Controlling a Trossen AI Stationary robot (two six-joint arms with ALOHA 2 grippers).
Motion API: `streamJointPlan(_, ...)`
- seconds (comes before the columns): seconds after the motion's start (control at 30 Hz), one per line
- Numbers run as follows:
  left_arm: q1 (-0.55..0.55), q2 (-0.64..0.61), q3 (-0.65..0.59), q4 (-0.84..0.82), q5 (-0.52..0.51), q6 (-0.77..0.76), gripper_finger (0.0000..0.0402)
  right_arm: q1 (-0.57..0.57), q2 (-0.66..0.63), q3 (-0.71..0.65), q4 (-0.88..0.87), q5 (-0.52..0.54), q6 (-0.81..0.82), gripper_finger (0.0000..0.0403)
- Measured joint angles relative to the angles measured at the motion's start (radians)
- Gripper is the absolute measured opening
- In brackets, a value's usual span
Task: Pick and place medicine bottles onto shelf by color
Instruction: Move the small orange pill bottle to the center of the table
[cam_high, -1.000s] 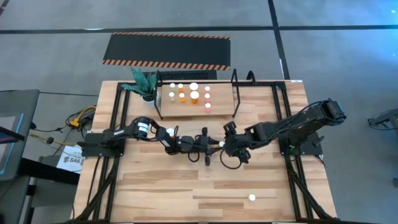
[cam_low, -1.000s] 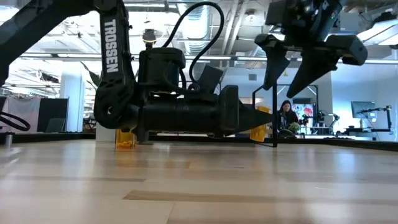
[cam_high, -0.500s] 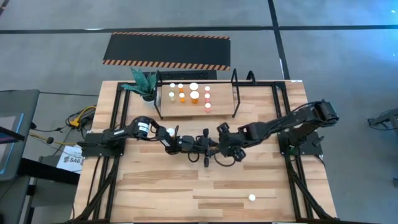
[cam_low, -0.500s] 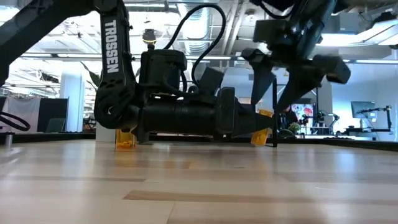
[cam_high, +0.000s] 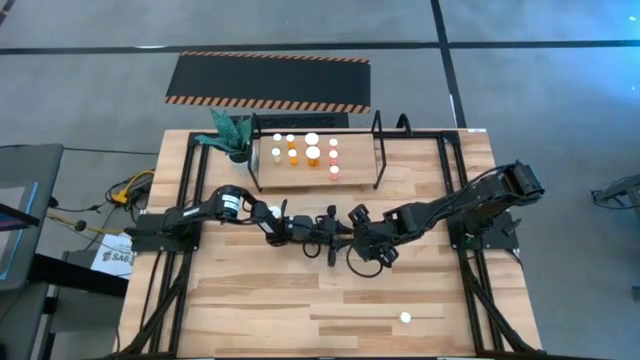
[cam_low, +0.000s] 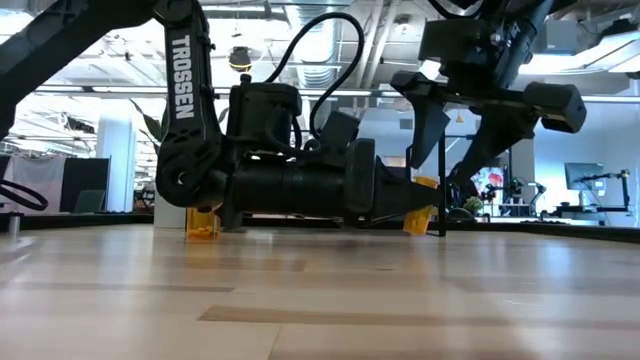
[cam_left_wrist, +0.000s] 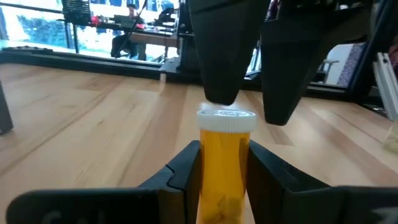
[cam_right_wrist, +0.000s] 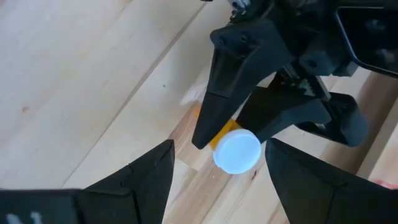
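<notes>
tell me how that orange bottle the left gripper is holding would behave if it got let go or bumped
The orange bottle looks like rigid plastic, so probably stiff and light. It is tall and narrow, pinched by the left gripper, so it may tip if released carelessly. Being round, it would likely roll once on its side. The right gripper hangs open above its cap.

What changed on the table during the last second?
The right gripper, jaws open, moved in toward the left gripper and now hangs right over the white cap of the yellow bottle that the left one holds upright. The left gripper's hold, the shelf and its bottles stayed as they were.
</notes>
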Motion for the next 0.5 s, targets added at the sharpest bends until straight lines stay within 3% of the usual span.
streamJointPlan(0.5,0.000,0.000,0.000,0.009,0.022,0.006,0.0086,-0.026,0.000,0.000,0.021,-0.051,0.005,0.0254)
